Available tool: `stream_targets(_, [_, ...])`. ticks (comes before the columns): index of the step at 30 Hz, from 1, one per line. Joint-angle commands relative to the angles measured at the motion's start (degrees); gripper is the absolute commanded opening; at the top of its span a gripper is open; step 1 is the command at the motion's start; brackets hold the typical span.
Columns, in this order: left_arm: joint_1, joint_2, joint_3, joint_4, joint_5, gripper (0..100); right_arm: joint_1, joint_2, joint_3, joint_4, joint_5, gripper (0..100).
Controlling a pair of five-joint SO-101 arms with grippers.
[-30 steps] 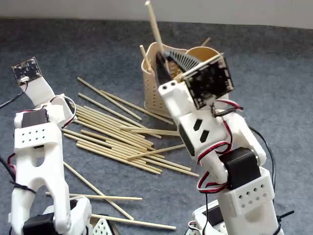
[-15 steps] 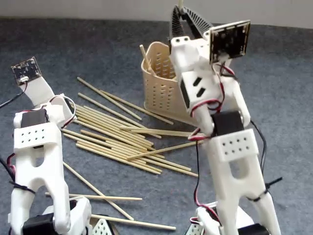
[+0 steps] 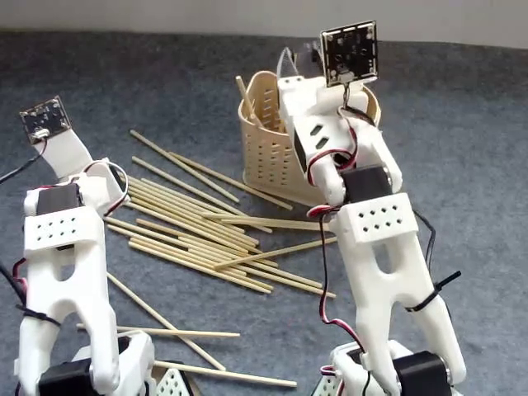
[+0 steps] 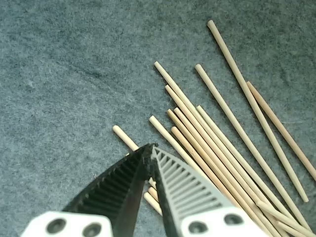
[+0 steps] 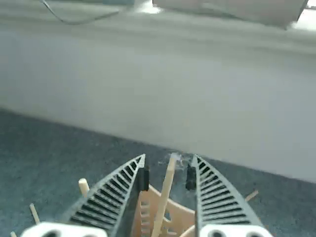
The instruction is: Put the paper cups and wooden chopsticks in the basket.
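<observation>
Many wooden chopsticks (image 3: 194,227) lie scattered on the grey carpet between the two arms. A cream perforated basket (image 3: 264,153) stands at the back, with one chopstick (image 3: 245,97) leaning inside it. My right arm (image 3: 330,140) is raised right over the basket. In its wrist view the right gripper (image 5: 167,170) is open above the basket rim (image 5: 146,210), and an upright chopstick (image 5: 165,197) stands between the spread jaws. My left gripper (image 4: 150,148) is shut, its tips low over the ends of several chopsticks (image 4: 197,133).
Grey carpet (image 3: 462,165) covers the table. A pale wall (image 5: 158,98) runs behind the basket. More loose chopsticks (image 3: 181,332) lie near the arm bases at the front. The left arm (image 3: 62,231) stands at the left edge of the pile.
The right arm swung down and forward over the basket, carrying a chopstick. Its gripper now stands open around that chopstick. The left arm has not moved.
</observation>
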Motion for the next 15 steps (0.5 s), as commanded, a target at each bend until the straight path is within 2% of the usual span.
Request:
stream_targets(1, [-0.13, -1.63, -0.48, -0.97, 0.44, 2, -1.36, -6.99, -6.37, 9.89, -0.7, 13.0])
stream_targets(5, [-0.13, -1.63, -0.48, -0.97, 0.44, 2, -4.62, -15.34, -6.73, 20.62, -0.79, 12.6])
stream_targets(8, [-0.13, -1.71, -0.66, -0.97, 0.44, 2, -6.02, -22.29, -6.81, 27.12, -5.45, 12.6])
stream_targets(11, [-0.13, -1.8, -0.66, -0.97, 0.44, 2, -7.25, -28.35, -6.73, 31.87, -8.97, 12.7])
stream_targets(15, [-0.13, -2.07, -0.75, -0.97, 0.35, 2, -9.19, -33.27, -6.55, 37.41, -9.49, 12.7])
